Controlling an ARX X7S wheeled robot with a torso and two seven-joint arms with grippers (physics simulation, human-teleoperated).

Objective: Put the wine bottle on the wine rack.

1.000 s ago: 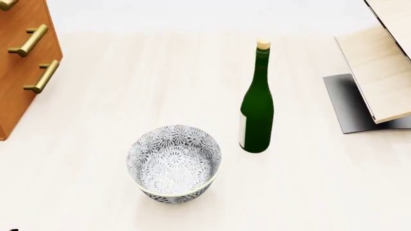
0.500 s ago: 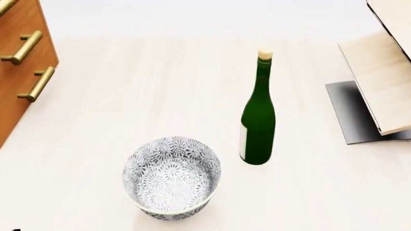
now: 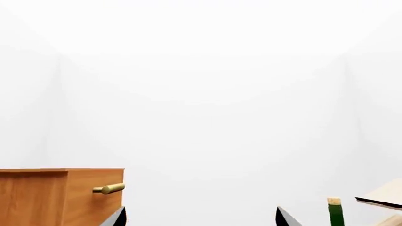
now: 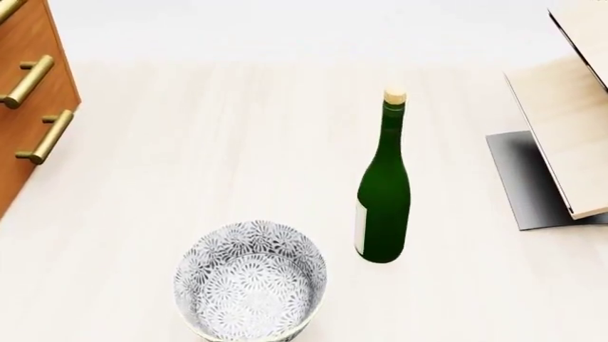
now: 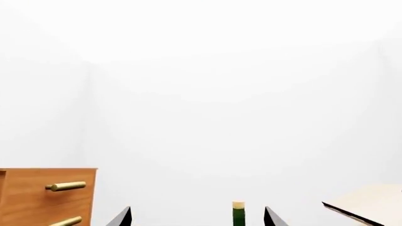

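Note:
The dark green wine bottle (image 4: 383,192) stands upright on the pale table, cork on top, whitish label low on its left side. Its top also shows in the left wrist view (image 3: 335,212) and in the right wrist view (image 5: 238,213). The wine rack (image 4: 570,128), slanted pale boards on a dark grey base, stands at the right edge of the head view. Neither gripper shows in the head view. The left gripper (image 3: 199,217) is open, jaws wide apart and empty. The right gripper (image 5: 196,217) is open and empty, with the bottle's top far ahead between its fingertips.
A white bowl with a grey flower pattern (image 4: 250,282) sits in front and to the left of the bottle. An orange-brown drawer cabinet with brass handles (image 4: 28,92) stands at the left edge. The pale table (image 4: 190,157) runs between them.
The head view has shifted: bottle, bowl and rack base have slid lower in the picture, and the cabinet further left. The things themselves stand as before.

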